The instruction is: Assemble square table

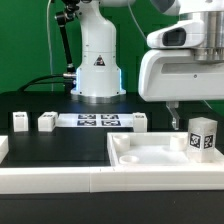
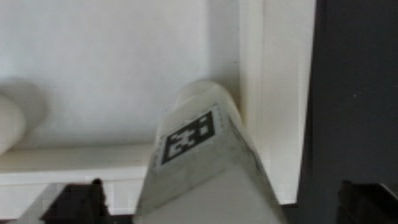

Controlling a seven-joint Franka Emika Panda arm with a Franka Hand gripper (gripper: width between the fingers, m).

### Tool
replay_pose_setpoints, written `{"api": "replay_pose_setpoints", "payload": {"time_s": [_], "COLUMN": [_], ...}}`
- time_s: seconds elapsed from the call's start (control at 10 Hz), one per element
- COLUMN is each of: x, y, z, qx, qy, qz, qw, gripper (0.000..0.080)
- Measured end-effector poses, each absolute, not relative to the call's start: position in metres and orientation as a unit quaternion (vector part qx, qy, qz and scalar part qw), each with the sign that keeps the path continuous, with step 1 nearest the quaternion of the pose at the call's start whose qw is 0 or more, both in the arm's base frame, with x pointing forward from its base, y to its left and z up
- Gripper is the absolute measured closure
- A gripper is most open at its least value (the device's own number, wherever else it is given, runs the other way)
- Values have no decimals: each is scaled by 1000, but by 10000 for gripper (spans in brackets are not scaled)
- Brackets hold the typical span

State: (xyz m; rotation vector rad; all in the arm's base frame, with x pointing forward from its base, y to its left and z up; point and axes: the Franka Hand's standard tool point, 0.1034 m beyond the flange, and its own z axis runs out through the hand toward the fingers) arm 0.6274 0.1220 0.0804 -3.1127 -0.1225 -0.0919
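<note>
Tabletop (image 1: 150, 160): lies flat at the near edge of the table (image 1: 60, 145), toward the exterior view's right, just behind the low white border wall (image 1: 50, 182).

Upright leg (image 1: 203, 136): stands on the tabletop at its near corner on the exterior view's right, tag facing the exterior camera.

Jaws: wide apart, straddling the upright leg. In the wrist view, a gap shows between the leg (image 2: 199, 150) and each of the fingertips (image 2: 80, 200). Nothing is gripped.

Loose legs: one (image 1: 20, 121) and another (image 1: 47, 121) stand near each other on the table toward its far edge, on the exterior view's left. A further white block (image 1: 138, 122) sits just beside the marker board (image 1: 95, 121), on its right end in the exterior view. I cannot tell whether it touches the board.

Robot base (image 1: 97, 60): at the far edge, behind the marker board.
</note>
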Motion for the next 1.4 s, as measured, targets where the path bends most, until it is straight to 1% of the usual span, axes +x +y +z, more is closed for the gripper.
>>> {"api": "replay_pose_setpoints", "payload": {"time_s": [0.3, 0.5, 0.7, 0.8, 1.1, 1.3, 1.4], "x": [628, 628, 628, 628, 628, 628, 628], "y": [120, 118, 118, 118, 119, 119, 118], "z": [80, 80, 80, 80, 80, 80, 80], "qx": [-983, -974, -974, -974, -981, -994, -998], "qy": [-180, -224, -223, -223, -193, -104, -50], "qz": [-31, -31, -31, -31, -31, -30, -30], "qw": [4, 2, 2, 3, 4, 8, 18], "gripper": [151, 151, 416, 512, 511, 511, 511]}}
